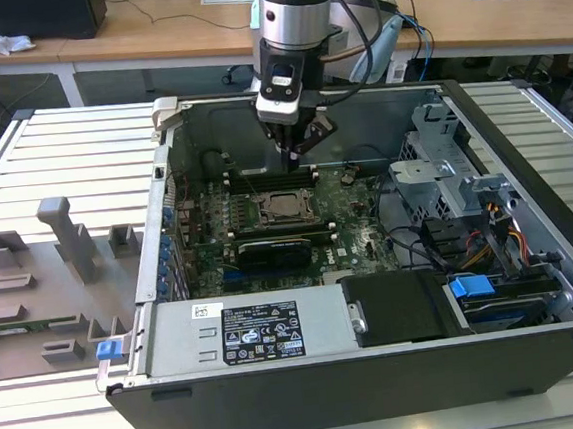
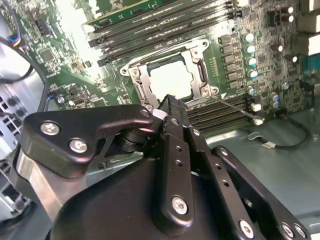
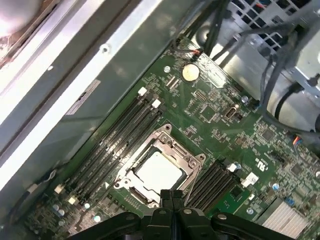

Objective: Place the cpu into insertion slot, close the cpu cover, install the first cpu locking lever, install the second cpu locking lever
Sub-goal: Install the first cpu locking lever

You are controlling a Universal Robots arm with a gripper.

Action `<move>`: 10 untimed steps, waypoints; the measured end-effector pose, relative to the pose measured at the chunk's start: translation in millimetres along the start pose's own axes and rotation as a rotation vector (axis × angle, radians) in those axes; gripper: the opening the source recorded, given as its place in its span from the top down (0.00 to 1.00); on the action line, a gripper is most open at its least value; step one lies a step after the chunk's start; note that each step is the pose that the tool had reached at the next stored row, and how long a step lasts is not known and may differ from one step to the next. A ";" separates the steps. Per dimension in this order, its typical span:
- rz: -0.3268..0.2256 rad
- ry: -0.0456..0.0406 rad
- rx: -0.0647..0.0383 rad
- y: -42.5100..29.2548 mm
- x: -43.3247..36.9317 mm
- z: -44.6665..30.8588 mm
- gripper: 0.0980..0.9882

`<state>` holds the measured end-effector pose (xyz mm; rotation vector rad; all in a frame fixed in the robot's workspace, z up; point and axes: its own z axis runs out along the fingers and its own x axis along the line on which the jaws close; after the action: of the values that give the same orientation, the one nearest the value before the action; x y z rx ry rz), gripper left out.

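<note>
Your pincer [image 1: 295, 159] hangs inside the open computer case [image 1: 401, 377], low over the motherboard [image 1: 358, 230] and just beyond the insertion slot [image 3: 165, 134], above the memory slots [image 1: 271, 177]. In both wrist views its fingers [image 3: 165, 199] are pressed flat together with no gap, and you can see nothing clamped between them, so treat it as closed and empty. The cpu [image 3: 159, 170] is not in your grasp. It lies flat in the insertion slot, its pale metal top showing through the square window of the cpu cover [image 2: 142, 90]. The cover looks folded down around the chip rather than standing up, so you can judge the first two steps done: chip seated, cover closed. The levers are less certain. In the second wrist view a thin metal rod [image 2: 235, 107] runs out from one corner of the socket and slants away across the neighbouring memory slots. That reads as a locking lever not yet hooked under its catch, though you cannot confirm it from these views. The other lever lies down along the socket's edge. By this reading you are most of the way through, with one lever step left to finish.
</note>
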<state>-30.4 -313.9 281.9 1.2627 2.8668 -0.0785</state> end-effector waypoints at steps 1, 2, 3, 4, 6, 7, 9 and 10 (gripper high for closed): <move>-0.018 -0.0008 -0.001 0.0 0.0 0.0 0.99; -0.032 -0.0014 -0.001 0.0 0.0 0.0 0.99; -0.044 -0.0019 -0.001 0.0 0.0 0.0 0.99; -0.057 -0.0025 -0.002 0.0 0.0 0.0 0.99; -0.112 -0.0047 -0.003 0.0 0.0 0.0 0.99; -0.125 -0.0053 -0.004 0.0 0.0 0.0 0.99; -0.152 -0.0065 -0.004 0.0 0.0 0.0 0.99; -0.167 -0.0071 -0.005 0.0 0.0 0.0 0.99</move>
<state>-30.4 -313.9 281.9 1.0172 2.9585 -0.0771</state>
